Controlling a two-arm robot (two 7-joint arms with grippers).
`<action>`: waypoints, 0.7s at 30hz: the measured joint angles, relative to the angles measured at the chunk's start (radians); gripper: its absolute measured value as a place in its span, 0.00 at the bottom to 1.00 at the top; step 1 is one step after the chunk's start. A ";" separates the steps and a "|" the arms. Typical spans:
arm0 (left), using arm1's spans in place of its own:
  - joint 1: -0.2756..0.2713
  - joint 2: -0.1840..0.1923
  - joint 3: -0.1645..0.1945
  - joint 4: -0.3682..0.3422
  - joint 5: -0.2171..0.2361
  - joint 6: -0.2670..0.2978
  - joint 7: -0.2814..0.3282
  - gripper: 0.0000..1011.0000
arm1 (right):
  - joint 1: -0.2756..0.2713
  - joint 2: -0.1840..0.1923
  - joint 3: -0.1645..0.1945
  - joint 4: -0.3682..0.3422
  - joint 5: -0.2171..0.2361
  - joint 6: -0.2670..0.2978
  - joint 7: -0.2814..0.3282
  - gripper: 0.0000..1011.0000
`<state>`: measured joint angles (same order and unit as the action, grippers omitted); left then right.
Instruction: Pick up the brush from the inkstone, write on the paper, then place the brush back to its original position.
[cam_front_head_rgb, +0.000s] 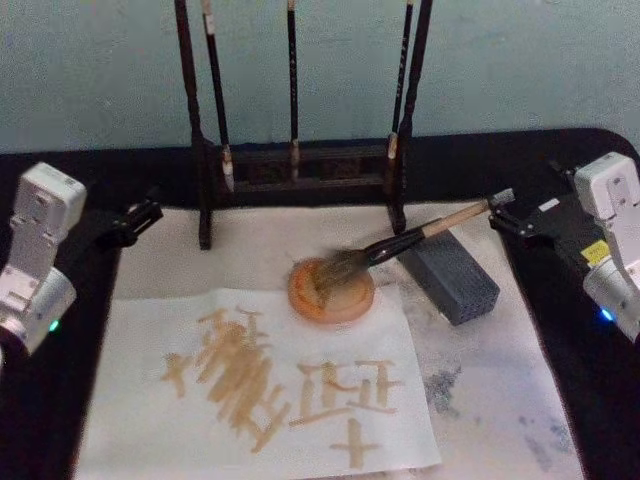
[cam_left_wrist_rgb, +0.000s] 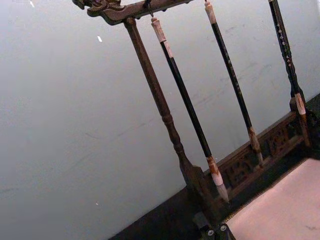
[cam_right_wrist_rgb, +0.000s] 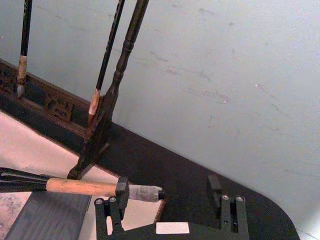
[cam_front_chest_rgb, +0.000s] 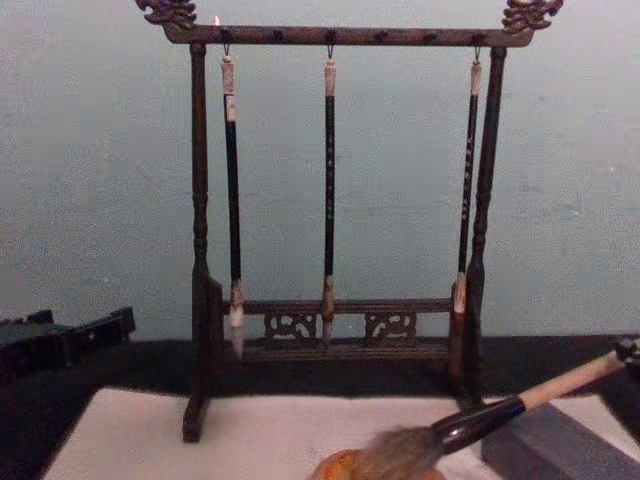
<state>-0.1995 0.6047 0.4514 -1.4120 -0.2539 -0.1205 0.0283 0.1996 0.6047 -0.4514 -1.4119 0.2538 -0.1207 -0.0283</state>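
Table before pale wall: paper (cam_front_head_rgb: 150, 420) inked, brush (cam_front_head_rgb: 400, 243) resting on inkstone (cam_front_head_rgb: 350, 305).
Right pincer (cam_right_wrist_rgb: 167, 189) open around the handle end, left pincer (cam_front_head_rgb: 135, 218) parked at left edge; I judge only withdrawal remains.

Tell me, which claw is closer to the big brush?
The right one. The right claw is open at the handle tip of the brush. The left claw is far away, across the paper, beside the left post of the rack.

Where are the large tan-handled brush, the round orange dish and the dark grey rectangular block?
Large tan-handled brush (cam_front_head_rgb: 455, 219), head view, wooden handle.
Round orange dish (cam_front_head_rgb: 368, 297), head view, right rim.
Dark grey rectangular block (cam_front_head_rgb: 452, 277), head view, top.
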 joint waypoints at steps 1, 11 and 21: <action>0.000 0.000 0.000 0.000 0.000 0.000 0.000 0.99 | 0.000 0.000 0.000 0.000 0.000 0.000 0.000 0.99; 0.000 0.000 0.000 0.000 0.000 0.000 0.000 0.99 | 0.000 0.000 0.000 0.000 0.000 0.000 0.000 0.99; 0.000 0.000 0.000 0.000 0.000 0.000 0.000 0.99 | 0.000 0.000 0.000 0.000 0.000 0.000 0.000 0.99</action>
<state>-0.1995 0.6047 0.4514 -1.4119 -0.2539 -0.1205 0.0283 0.1996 0.6047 -0.4514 -1.4119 0.2539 -0.1205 -0.0283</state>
